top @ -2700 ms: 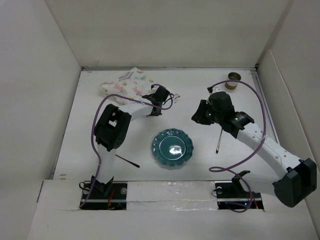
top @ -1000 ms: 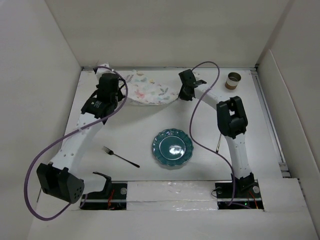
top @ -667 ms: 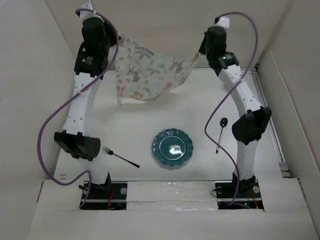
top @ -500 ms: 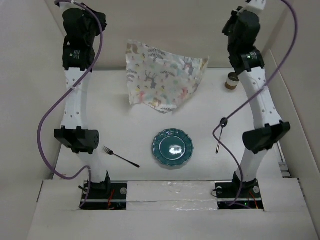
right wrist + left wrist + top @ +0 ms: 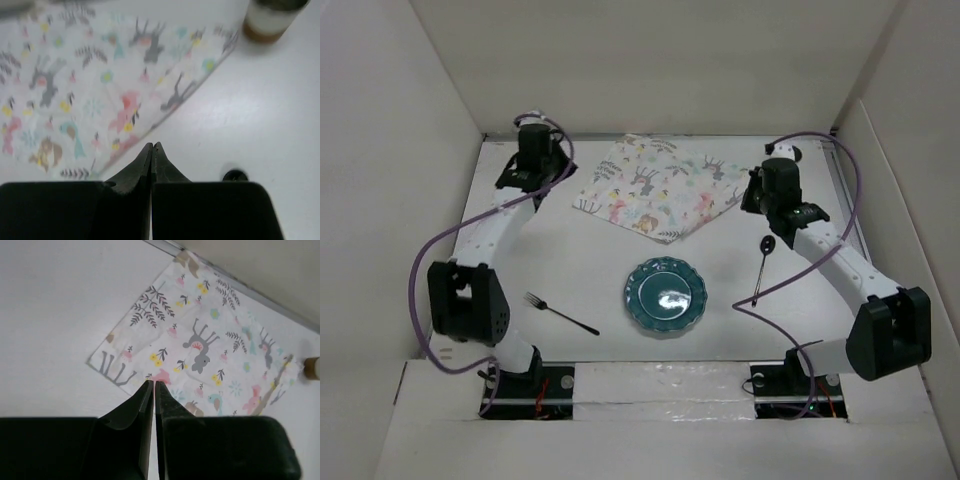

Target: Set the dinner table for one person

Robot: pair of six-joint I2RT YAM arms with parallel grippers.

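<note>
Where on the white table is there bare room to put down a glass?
The widest bare patch of the white tabletop lies between the floral cloth placemat, the black fork and the round teal plate. A narrower strip runs between plate and black spoon. The far right corner is crowded: the right gripper and small brown cup.

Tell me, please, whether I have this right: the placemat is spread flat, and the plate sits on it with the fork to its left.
Not quite. The top view shows the plate on the bare table, on the near side of the placemat, not on it. The placemat is spread flat, and the fork lies to the plate's left.
</note>
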